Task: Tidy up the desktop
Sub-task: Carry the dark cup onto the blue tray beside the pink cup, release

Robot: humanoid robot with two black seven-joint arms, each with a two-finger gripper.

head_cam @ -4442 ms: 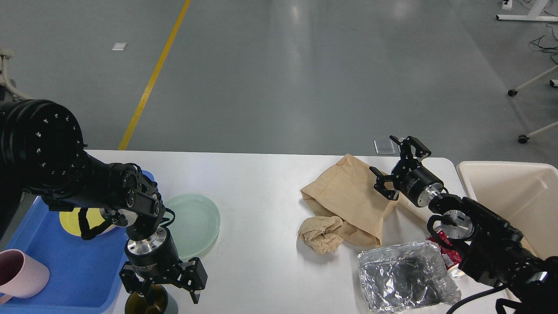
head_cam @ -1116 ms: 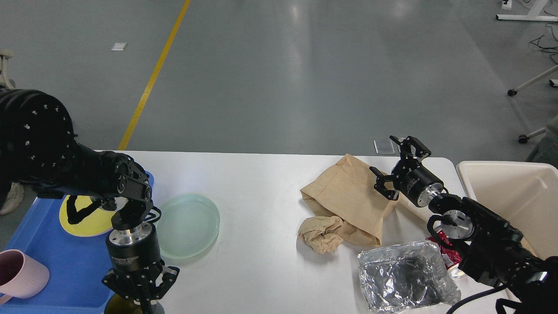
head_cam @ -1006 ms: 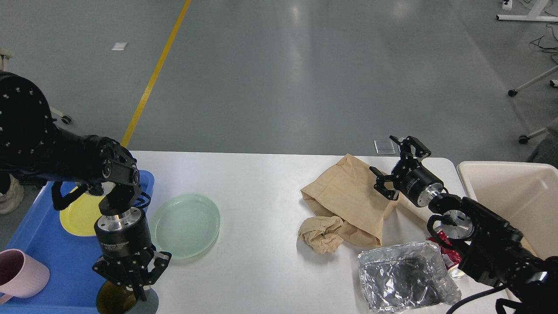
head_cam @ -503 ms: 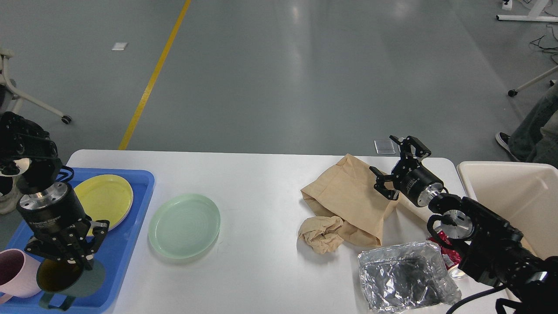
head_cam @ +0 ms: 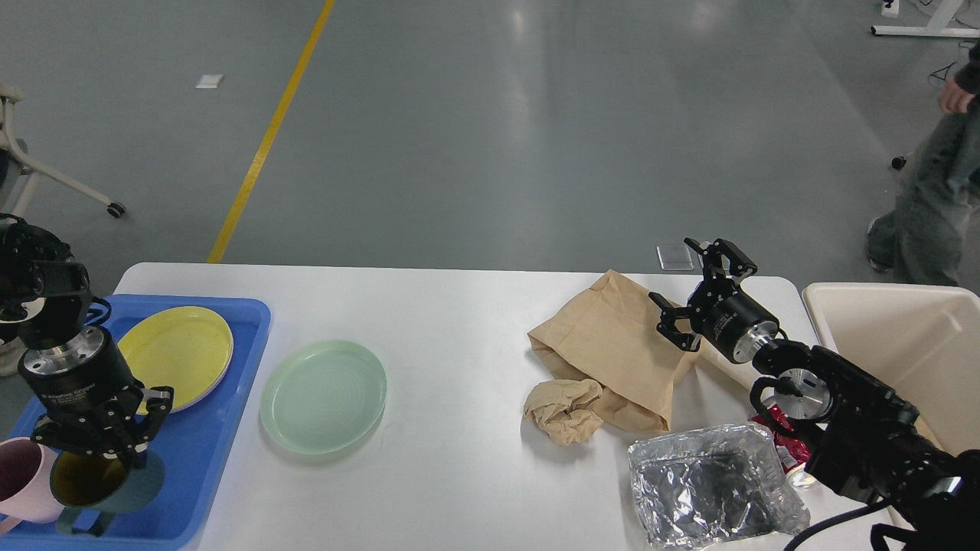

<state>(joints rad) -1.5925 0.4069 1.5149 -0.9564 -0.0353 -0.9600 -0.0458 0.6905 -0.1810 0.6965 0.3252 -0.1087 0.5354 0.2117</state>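
My left hand [head_cam: 96, 448] is clamped on the rim of a dark green mug [head_cam: 92, 482] over the blue tray [head_cam: 207, 459], where crockery belongs; my right hand [head_cam: 700, 295] hovers spread and empty above the paper bag [head_cam: 612, 344]; the white surface [head_cam: 459, 321] holds litter.
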